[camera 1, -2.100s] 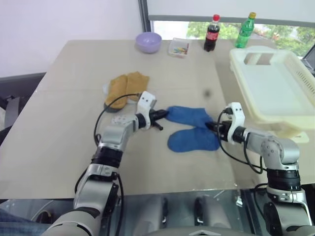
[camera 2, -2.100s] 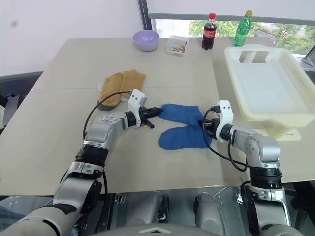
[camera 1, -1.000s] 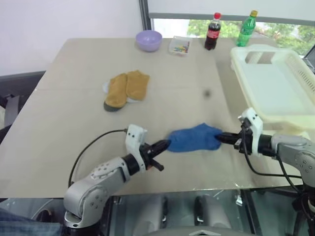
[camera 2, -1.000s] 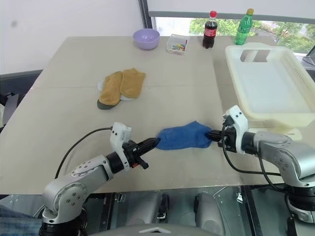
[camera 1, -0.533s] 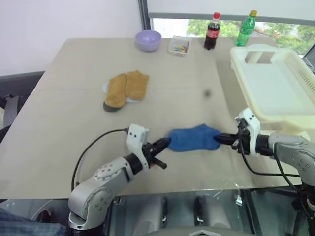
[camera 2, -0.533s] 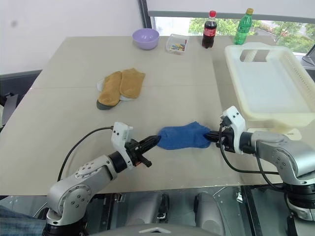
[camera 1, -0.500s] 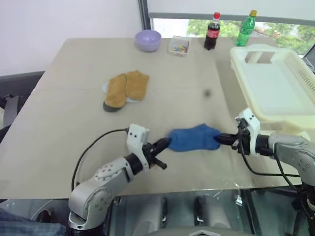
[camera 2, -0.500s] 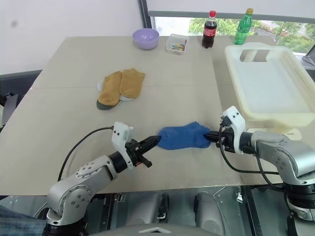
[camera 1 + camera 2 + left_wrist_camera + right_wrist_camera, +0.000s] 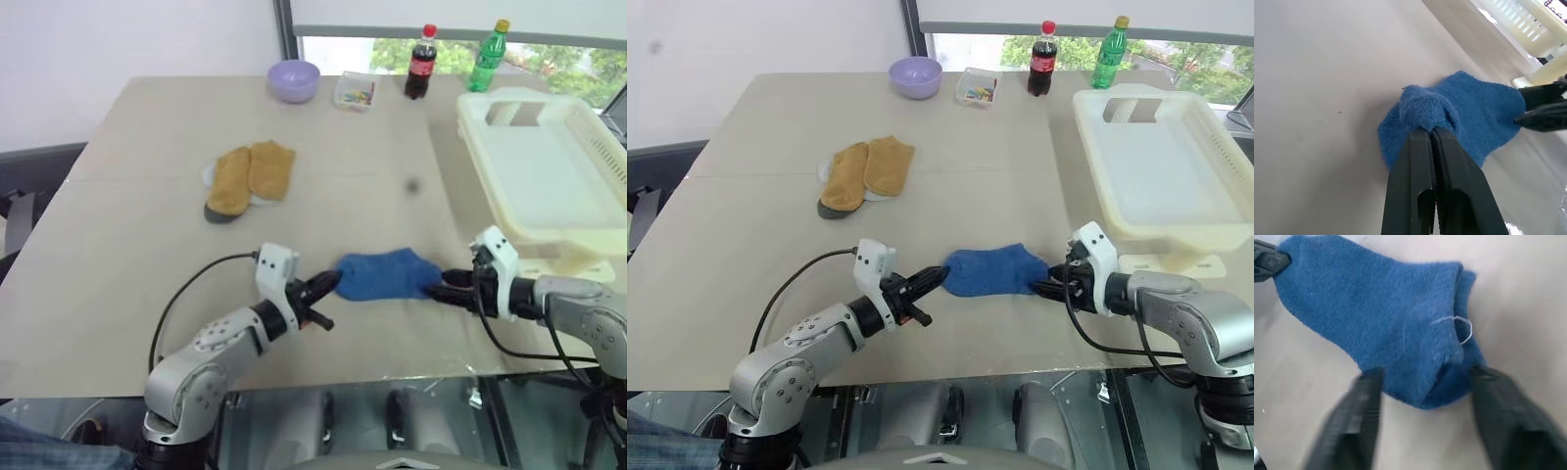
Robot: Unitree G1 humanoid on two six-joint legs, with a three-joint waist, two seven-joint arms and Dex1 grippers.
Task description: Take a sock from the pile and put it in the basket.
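Observation:
A fuzzy blue sock (image 9: 384,274) lies stretched across the table near its front edge. My left gripper (image 9: 330,284) is shut on the sock's left end, and the left wrist view shows the fabric (image 9: 1469,115) bunched between the closed fingers (image 9: 1422,161). My right gripper (image 9: 1046,288) is at the sock's right end and open, its fingers (image 9: 1359,416) spread on either side of the cuff (image 9: 1449,357). The pile (image 9: 249,177), mustard-tan socks with a dark sole showing, lies further back on the left. The cream slatted basket (image 9: 473,132) stands at the right, behind my right arm.
At the table's far edge stand a lilac bowl (image 9: 294,79), a small clear box of coloured bits (image 9: 355,92), a cola bottle (image 9: 419,63) and a green bottle (image 9: 489,56). A dark chair (image 9: 29,191) is beyond the left edge.
The right gripper's fingers have spread apart, letting go of the sock's right end, which they pinched a couple of seconds ago. The left gripper keeps its hold. Both arms have visibly moved.

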